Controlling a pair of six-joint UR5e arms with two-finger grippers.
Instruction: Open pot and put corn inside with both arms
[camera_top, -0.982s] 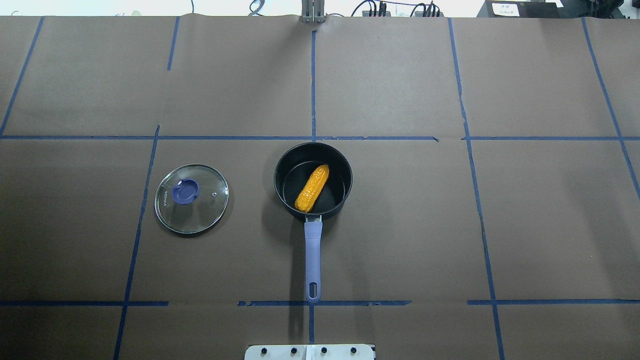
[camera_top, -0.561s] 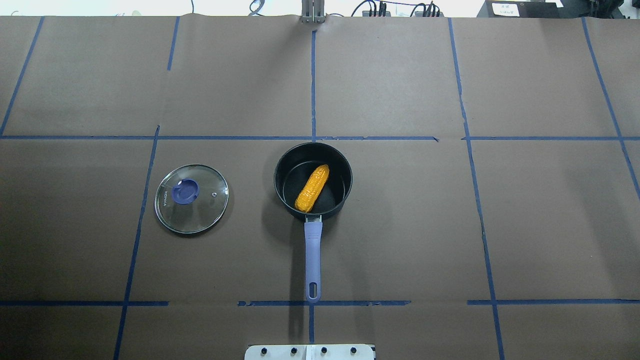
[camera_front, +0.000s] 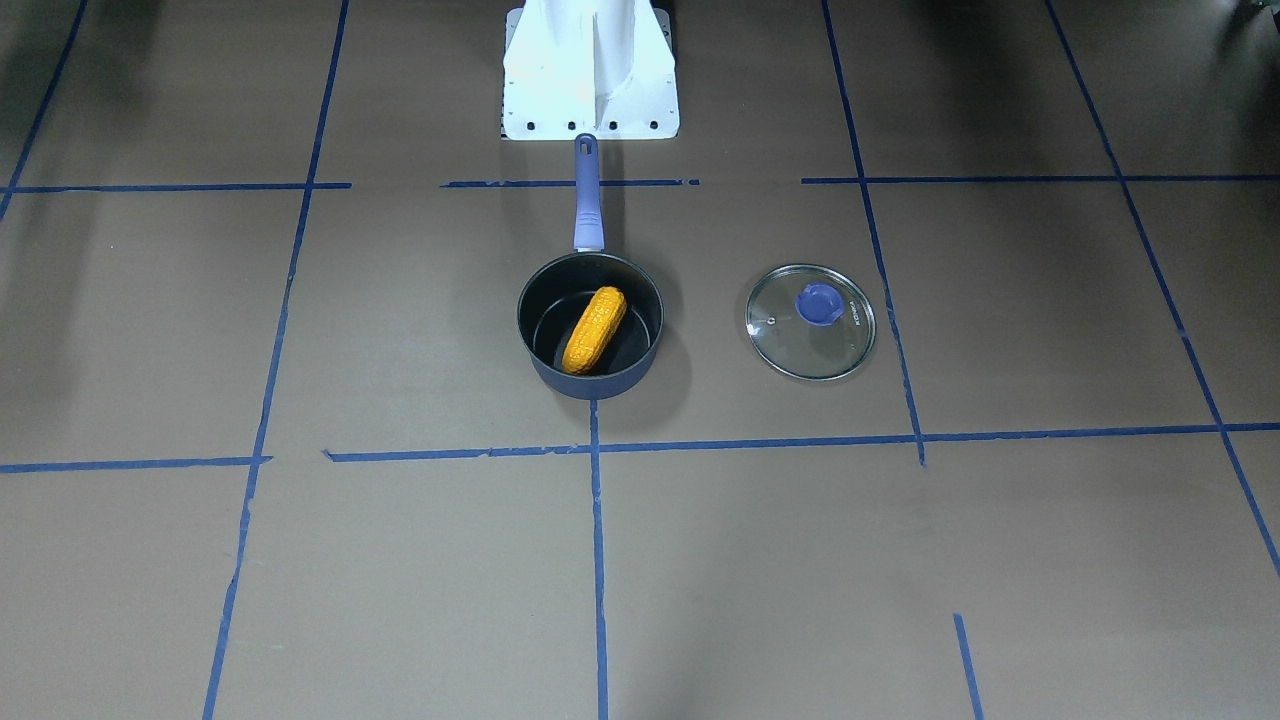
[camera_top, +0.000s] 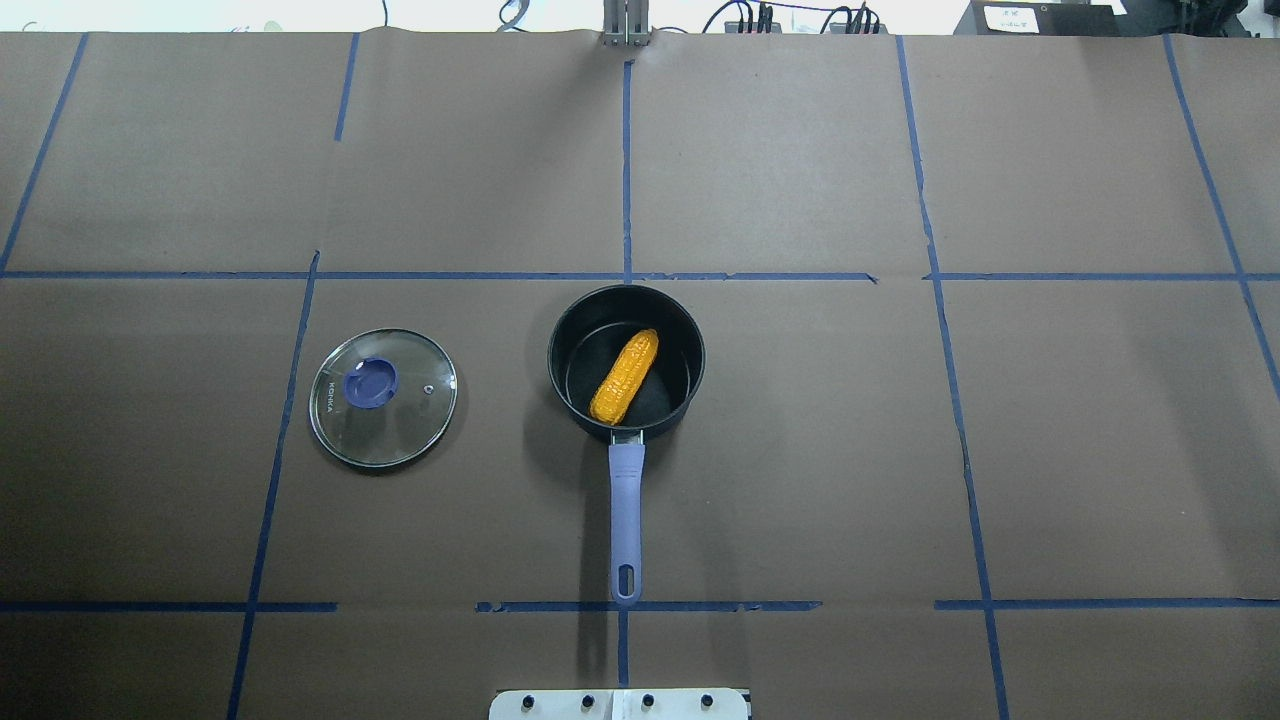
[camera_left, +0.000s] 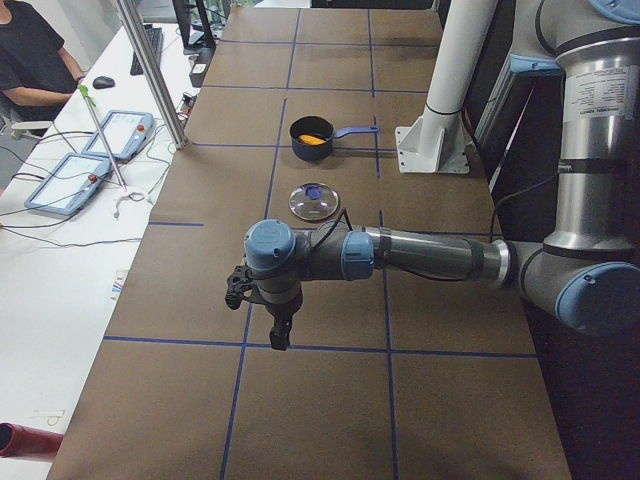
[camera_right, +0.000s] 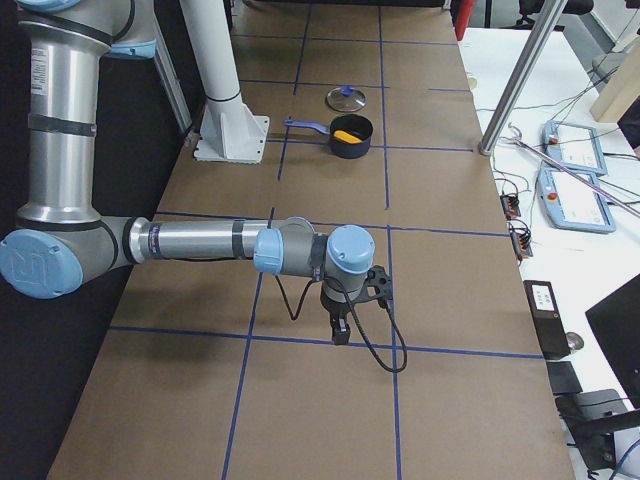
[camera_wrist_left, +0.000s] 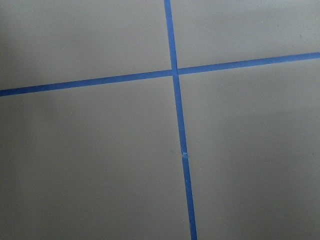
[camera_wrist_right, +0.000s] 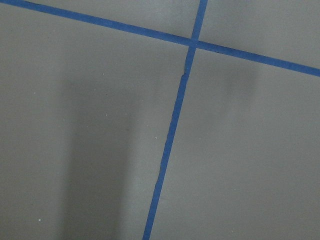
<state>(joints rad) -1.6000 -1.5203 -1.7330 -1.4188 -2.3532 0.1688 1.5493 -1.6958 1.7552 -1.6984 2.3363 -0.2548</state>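
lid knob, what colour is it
Purple-blue. The knob on the glass lid shows best in the overhead exterior view.

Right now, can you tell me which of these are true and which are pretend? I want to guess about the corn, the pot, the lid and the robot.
1. The corn is lying inside the pot. True.
2. The lid is on top of the pot. False: it lies flat on the table beside the pot, on the robot's left, not touching it.
3. The pot's handle points toward the robot's base. True.
4. The robot's jaws are holding the corn. False: nothing touches the corn. The left arm and the right arm are both over the table far from the pot.
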